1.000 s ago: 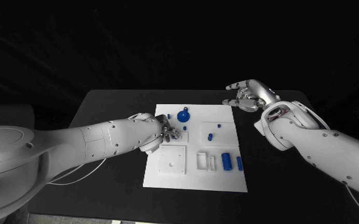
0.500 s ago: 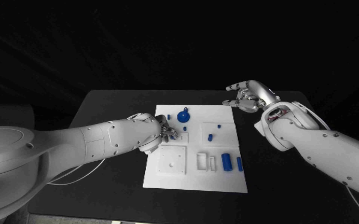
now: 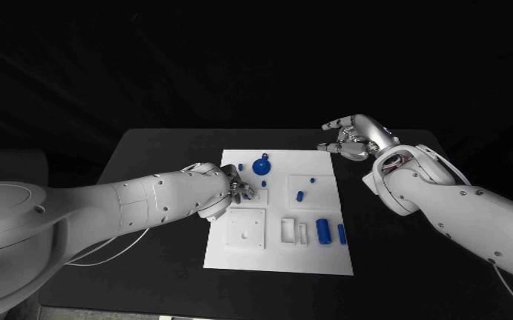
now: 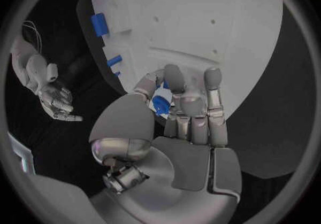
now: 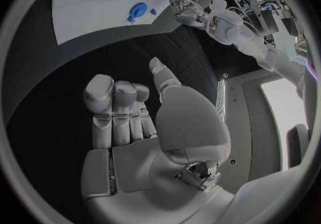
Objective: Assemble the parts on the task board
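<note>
Black worktop (image 3: 160, 150) carries the white rectangular task board (image 3: 278, 257) at its middle. Over the board's left half, the left robot hand (image 3: 237, 187) has its fingers clamped on a small blue plastic part (image 4: 160, 103), held low above the board, probably so it can be seated in a nearby recess. The blue round disc part (image 3: 261, 166) stands just beyond it, and 2 blue cylindrical parts (image 3: 323, 230) lie near the board's right edge. The right robot hand (image 3: 353, 138) hovers beyond the board's far right corner, holding nothing, fingers loosely curled and apart, seemingly kept clear.
</note>
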Tool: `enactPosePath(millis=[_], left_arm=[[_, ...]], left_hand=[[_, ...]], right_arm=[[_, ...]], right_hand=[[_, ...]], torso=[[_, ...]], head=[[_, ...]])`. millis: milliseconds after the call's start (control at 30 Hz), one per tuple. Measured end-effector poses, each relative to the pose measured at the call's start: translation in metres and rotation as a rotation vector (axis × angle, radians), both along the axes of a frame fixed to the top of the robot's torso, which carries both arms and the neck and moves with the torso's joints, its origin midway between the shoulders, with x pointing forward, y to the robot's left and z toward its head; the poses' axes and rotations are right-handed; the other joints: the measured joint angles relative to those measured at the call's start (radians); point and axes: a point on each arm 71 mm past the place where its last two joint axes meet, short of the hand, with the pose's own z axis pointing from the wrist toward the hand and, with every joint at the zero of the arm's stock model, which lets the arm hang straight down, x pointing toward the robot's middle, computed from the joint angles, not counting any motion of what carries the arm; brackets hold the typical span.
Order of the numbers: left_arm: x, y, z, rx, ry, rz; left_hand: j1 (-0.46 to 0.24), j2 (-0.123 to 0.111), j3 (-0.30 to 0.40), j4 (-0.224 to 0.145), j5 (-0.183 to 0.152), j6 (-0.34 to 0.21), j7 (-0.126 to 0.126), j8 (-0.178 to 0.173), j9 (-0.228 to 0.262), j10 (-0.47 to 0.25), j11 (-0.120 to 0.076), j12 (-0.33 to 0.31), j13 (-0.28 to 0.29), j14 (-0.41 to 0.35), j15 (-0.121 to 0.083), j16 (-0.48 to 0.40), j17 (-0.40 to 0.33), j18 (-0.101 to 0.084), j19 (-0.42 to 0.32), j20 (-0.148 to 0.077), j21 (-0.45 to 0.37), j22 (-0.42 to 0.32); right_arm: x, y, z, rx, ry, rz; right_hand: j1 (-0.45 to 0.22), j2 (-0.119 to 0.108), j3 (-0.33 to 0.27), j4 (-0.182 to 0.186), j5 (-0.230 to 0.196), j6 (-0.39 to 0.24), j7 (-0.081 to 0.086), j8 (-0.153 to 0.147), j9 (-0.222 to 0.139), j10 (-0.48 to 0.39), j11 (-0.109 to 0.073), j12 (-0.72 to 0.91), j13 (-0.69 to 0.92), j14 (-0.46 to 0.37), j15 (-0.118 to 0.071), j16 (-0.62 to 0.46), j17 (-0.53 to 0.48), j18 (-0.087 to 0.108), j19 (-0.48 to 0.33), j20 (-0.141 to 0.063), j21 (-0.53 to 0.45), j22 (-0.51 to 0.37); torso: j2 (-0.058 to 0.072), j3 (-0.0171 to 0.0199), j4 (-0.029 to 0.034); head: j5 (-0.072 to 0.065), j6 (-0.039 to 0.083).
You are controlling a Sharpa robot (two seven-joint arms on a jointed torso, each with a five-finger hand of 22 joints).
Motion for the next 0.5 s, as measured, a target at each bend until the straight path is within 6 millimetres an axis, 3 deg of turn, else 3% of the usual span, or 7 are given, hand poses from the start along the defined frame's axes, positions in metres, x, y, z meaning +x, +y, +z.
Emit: enactPosePath(millis=[500], left_arm=[[-0.0005,-0.0009,-0.0003,-0.018,-0.005,0.014]], left_hand=[[0.0,0.0,0.0,0.0,-0.003,0.0,0.0,0.0,0.0,0.0,0.0,0.0,0.0,0.0,0.0,0.0,-0.001,0.0,0.007,0.0,-0.008,0.008]], right_arm=[[0.0001,0.0018,-0.0005,0.001,0.003,0.002]], right_hand=[[0.0,0.0,0.0,0.0,0.0,0.0,0.0,0.0,0.0,0.0,0.0,0.0,0.0,0.0,0.0,0.0,0.0,0.0,0.0,0.0,0.0,0.0]], torso=[[0.0,0.0008,0.0]], head=[[0.0,-0.002]])
